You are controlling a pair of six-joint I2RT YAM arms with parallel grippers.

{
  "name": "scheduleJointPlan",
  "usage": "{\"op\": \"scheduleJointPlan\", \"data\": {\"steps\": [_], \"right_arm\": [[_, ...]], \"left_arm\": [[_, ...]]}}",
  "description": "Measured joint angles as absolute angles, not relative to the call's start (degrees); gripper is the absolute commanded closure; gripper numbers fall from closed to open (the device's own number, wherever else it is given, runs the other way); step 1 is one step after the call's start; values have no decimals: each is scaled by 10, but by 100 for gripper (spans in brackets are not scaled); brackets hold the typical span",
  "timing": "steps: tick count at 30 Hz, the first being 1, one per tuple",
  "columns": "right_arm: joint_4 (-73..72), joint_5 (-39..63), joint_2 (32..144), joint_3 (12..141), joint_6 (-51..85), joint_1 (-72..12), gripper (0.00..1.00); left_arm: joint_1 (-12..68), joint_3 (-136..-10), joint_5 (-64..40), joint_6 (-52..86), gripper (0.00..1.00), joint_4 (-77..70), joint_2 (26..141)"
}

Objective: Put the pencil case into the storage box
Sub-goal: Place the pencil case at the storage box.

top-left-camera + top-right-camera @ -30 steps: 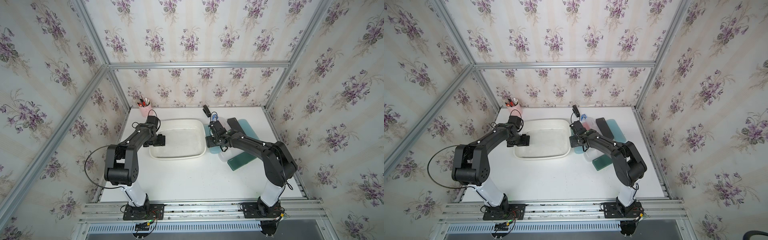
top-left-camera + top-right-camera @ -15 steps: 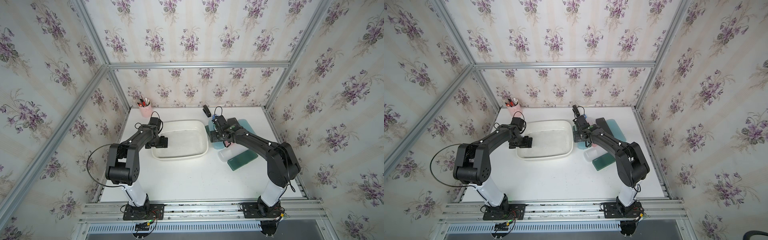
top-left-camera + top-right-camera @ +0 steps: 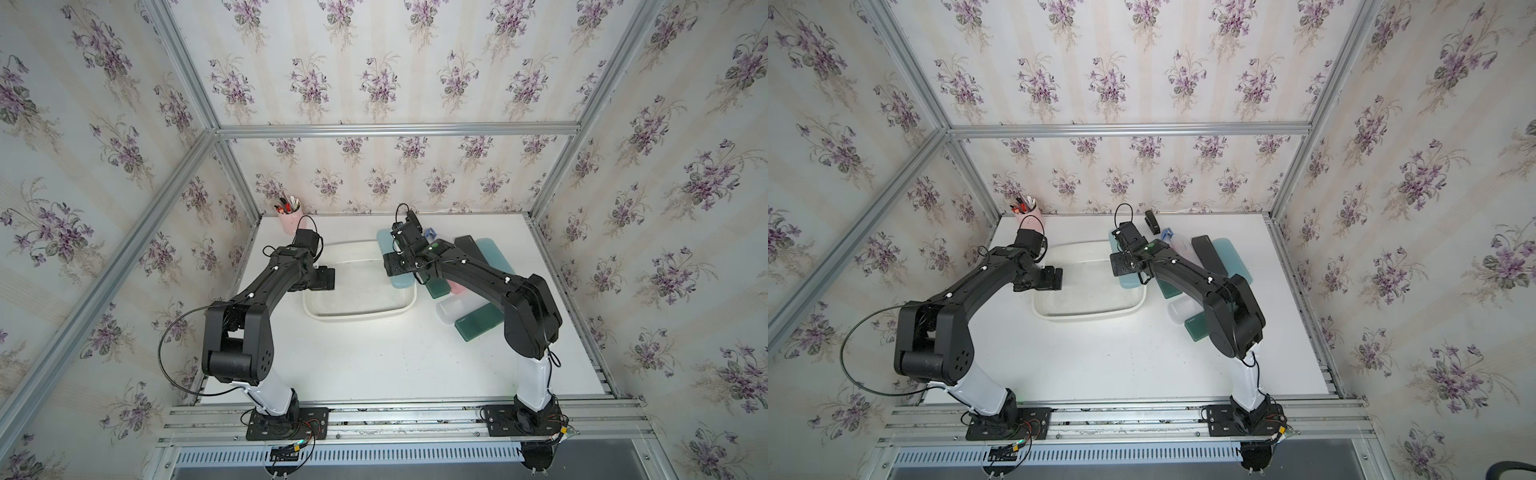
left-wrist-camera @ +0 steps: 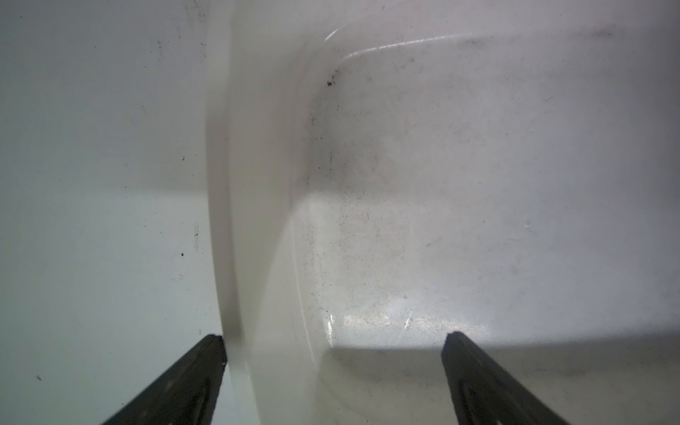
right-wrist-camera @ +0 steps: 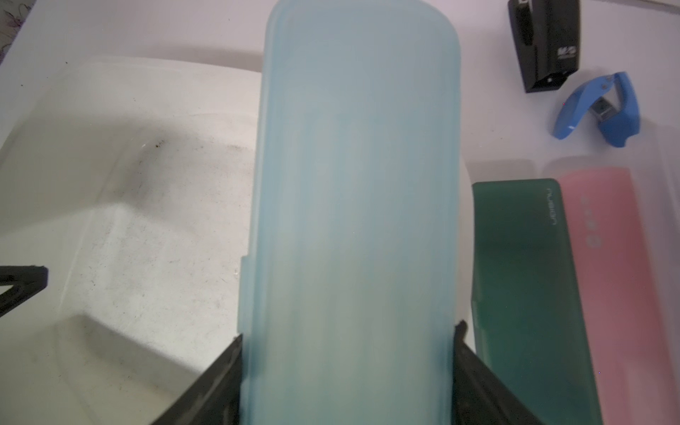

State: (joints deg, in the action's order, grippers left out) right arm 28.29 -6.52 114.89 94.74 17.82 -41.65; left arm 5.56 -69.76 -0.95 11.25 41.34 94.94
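Firstly, at the far left corner of the white table (image 3: 374, 365) stands a small round pink pen cup (image 3: 289, 222) with pens in it. Near it, the left gripper (image 4: 335, 336) is wide open. In the left wrist view its two black fingers (image 4: 474, 368) stand on both sides of the rolled rim of the storage box (image 4: 254, 184), one outside over the table and one inside over the floor.

The storage box (image 3: 357, 318) is a shallow white plastic tub, rounded-rectangular and glossy, with fine scratches and small dark specks on its floor.

At its right side, the right gripper (image 5: 347, 331) is clamped on the two long sides of the pencil case (image 5: 353, 165). This is a long light blue case of frosted, half-transparent plastic with rounded ends. The case lies along the right edge of the box and covers part of the rim there. I cannot tell if it touches the rim.

Just beside it to the right lies a matte dark green case (image 5: 522, 276), touching a pink case (image 5: 618, 257). Beyond them are a black stapler (image 5: 544, 44) and a curved blue plastic tool (image 5: 603, 110). Further right, in both top views, lies a long flat black case (image 3: 471, 249).
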Motion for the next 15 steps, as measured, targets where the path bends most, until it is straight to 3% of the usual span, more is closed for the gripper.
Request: {"op": "scheduleJointPlan", "data": {"steps": [7,15], "right_arm": [[283,-64,1160,916,211,-420,44],[281,-60,1159,901,227,-422,4]], "left_arm": [[55,-693,-2,108,3,417,953],[55,-691,-2,104,3,417,963]]}}
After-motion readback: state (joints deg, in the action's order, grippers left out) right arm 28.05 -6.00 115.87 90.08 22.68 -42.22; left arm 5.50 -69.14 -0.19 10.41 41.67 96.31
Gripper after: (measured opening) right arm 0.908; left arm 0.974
